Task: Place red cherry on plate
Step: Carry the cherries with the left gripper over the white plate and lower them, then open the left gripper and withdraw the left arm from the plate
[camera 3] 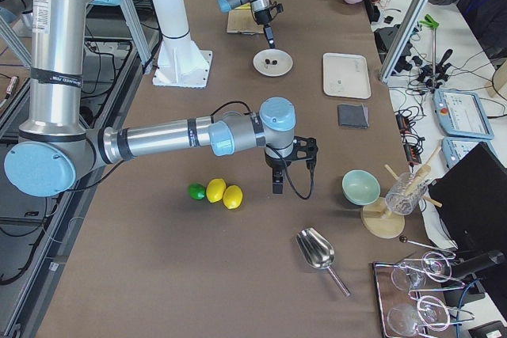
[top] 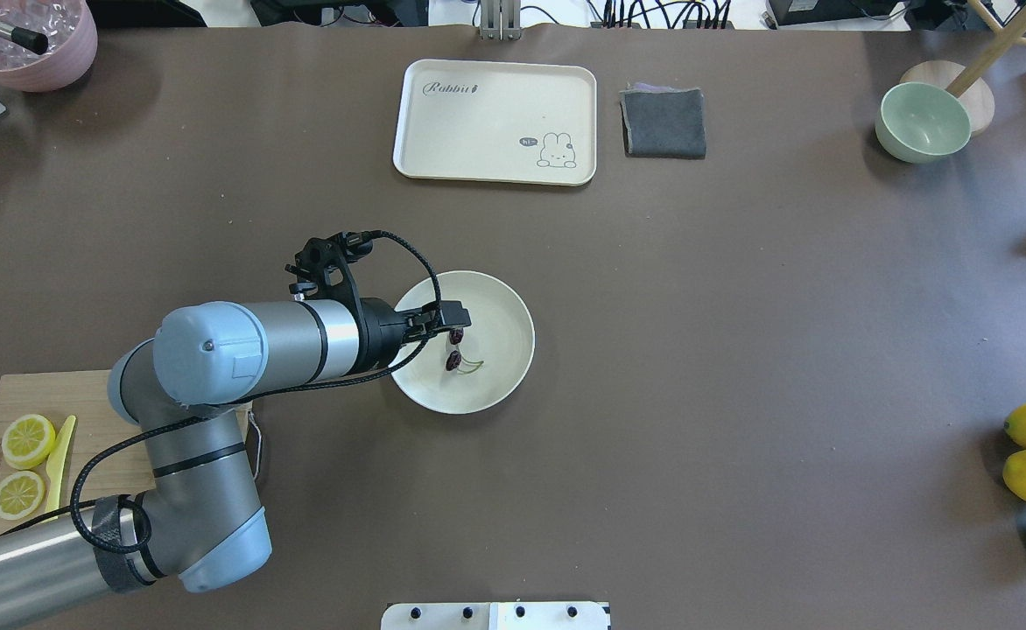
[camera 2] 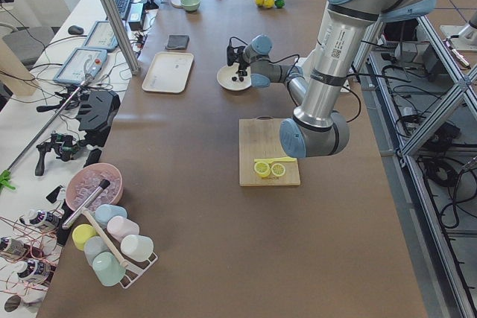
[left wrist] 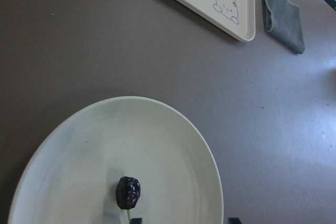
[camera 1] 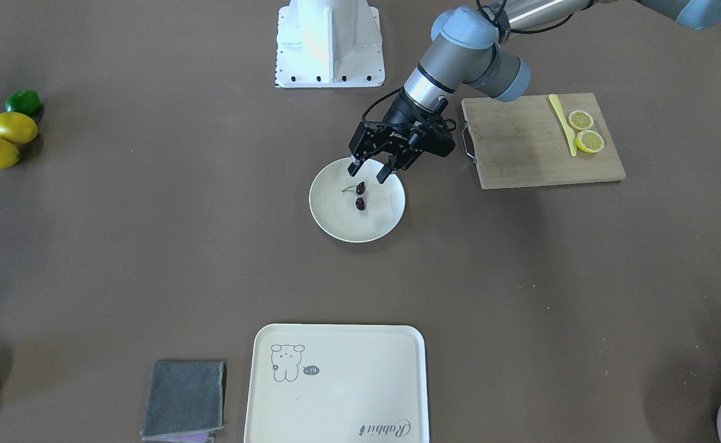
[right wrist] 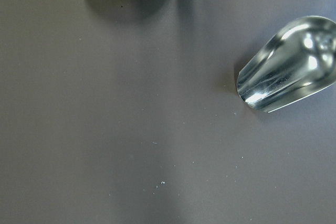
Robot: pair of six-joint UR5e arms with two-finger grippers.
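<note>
The red cherry (camera 1: 360, 195), a dark maroon pair on thin green stems, lies on the round cream plate (camera 1: 336, 216) in the middle of the table. My left gripper (camera 1: 370, 171) hangs open just above the plate's robot-side rim, its fingers apart and holding nothing. From overhead the cherry (top: 454, 347) sits right at the tips of the left gripper (top: 453, 322), on the plate (top: 502, 341). The left wrist view catches one cherry (left wrist: 128, 192) on the plate (left wrist: 131, 140). My right gripper (camera 3: 277, 183) points down near the lemons, far from the plate; I cannot tell whether it is open.
A cream tray (camera 1: 336, 394) with a drawing and a folded grey cloth (camera 1: 185, 399) lie at the operators' edge. A wooden board (camera 1: 520, 147) with lemon slices and a yellow knife is under my left arm. Lemons and a lime (camera 1: 3, 135), a green bowl (top: 923, 121) and a metal scoop (right wrist: 286, 72) are on my right side.
</note>
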